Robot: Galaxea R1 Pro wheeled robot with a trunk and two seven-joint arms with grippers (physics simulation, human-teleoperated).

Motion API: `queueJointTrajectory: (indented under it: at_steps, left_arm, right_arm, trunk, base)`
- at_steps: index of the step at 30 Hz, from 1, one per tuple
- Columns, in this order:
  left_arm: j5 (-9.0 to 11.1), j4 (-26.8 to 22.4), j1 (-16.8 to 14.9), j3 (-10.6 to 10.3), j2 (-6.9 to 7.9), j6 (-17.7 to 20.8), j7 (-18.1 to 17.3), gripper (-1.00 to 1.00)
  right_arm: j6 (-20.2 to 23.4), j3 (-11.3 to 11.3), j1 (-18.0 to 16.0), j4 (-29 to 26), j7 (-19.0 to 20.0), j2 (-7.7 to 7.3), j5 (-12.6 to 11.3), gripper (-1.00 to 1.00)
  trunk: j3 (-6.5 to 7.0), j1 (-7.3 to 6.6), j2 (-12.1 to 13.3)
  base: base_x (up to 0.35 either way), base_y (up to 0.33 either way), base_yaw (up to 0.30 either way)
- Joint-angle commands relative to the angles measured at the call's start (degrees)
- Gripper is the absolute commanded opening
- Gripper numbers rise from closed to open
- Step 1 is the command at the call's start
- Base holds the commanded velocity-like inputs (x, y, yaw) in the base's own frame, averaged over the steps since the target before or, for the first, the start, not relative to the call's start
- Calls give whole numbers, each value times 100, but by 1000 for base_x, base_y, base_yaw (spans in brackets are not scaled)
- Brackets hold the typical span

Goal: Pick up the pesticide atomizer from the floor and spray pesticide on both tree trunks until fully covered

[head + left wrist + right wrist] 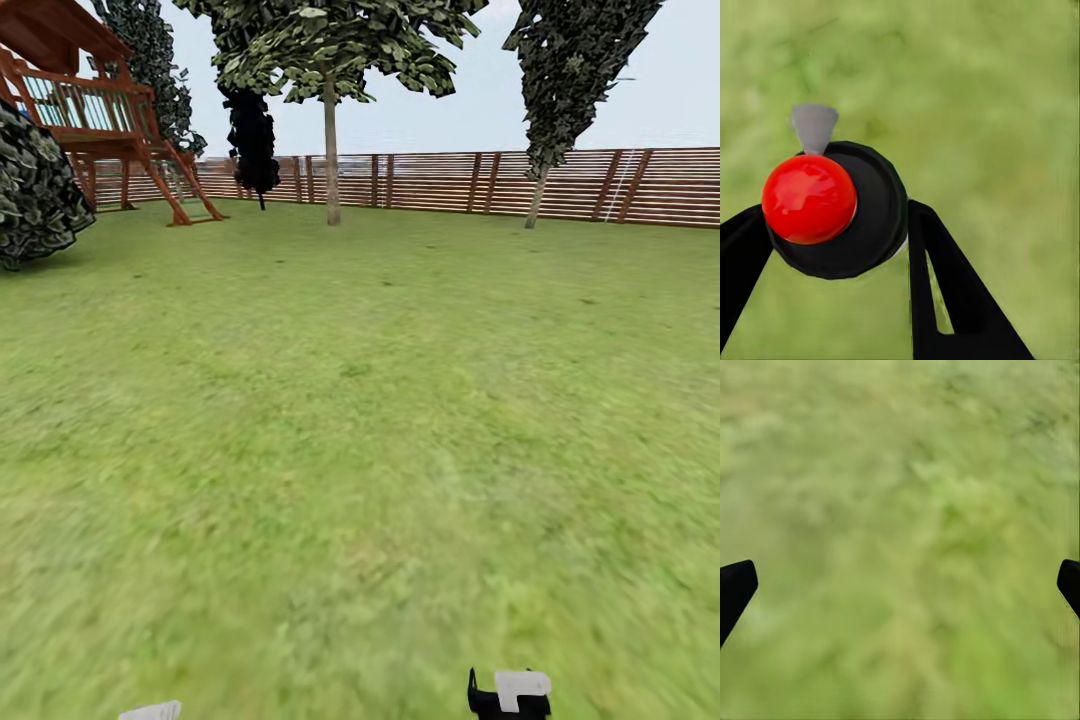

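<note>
Far ahead of both grippers: a wide green lawn (360,420) running to a brown slat fence (560,185), with a wooden play tower (90,110) off to the left-arm side. Against that fence, two trees, one pale-trunked (330,150) nearly straight ahead, one dark-leaved (560,90) toward the right-arm side, both well apart from the robot. Cannot tell from here whether either is a tree to be sprayed.

Closer in, between the fingers of the left gripper (836,217): the pesticide atomizer (870,217), a round black body topped by a glossy red cap (808,199). Pinched from both sides, jaws pressed against the black body, grass blurred beneath. At its far edge, a small grey nozzle (814,126) pointing out past the fingertips.

On the other arm: the right gripper (900,585) spread wide over bare grass, holding nothing.

Judged from this: pickup done, spraying not yet begun. Left arm alone carries the sprayer, so likely a drive across the lawn first, then turning the nozzle toward a trunk.
</note>
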Motion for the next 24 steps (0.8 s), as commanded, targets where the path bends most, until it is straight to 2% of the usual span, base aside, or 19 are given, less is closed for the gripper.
queueJointTrajectory:
  at_steps: [1,24]
  left_arm:
    - [0,0,0,2,0,0,0,-100]
    - [0,0,0,2,-3,0,0,-100]
  right_arm:
    - [0,-3,0,0,0,-1,0,100]
    - [0,1,0,0,0,1,2,100]
  trunk:
    - [0,0,0]
    - [0,0,0]
  base:
    - [339,0,0]
    - [339,0,0]
